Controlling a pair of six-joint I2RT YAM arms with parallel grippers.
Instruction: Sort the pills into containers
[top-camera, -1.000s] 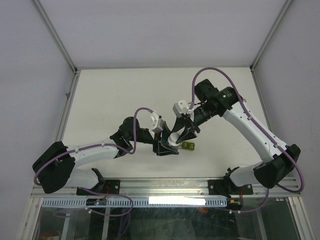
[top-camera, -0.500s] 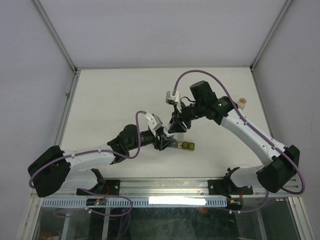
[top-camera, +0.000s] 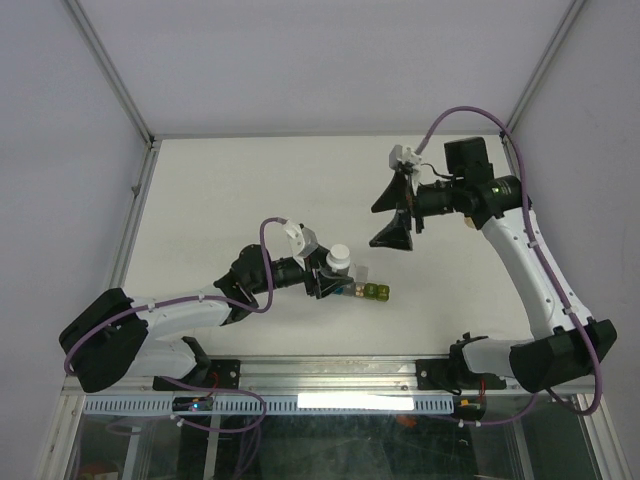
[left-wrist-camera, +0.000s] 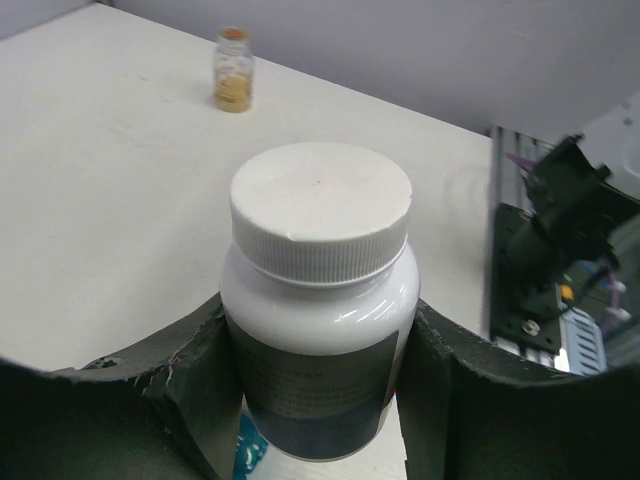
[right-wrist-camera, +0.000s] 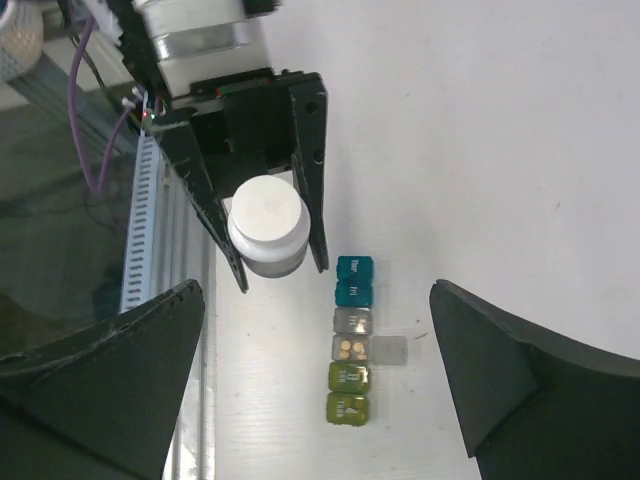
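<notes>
The containers, a strip of joined compartments from teal through grey to green, lie on the table. One grey compartment stands open with a few tan pills inside, its lid flipped out to the side. My left gripper is shut on a white-capped bottle with a dark label, held upright just left of the strip. My right gripper is open and empty. It hangs high above and to the right of the strip.
A small amber bottle with tan contents stands far back on the table in the left wrist view. The metal rail and arm bases run along the near edge.
My right gripper was down at the bottle's cap; it has opened wide and pulled up and away to the right. The left gripper still holds the bottle beside the strip.
</notes>
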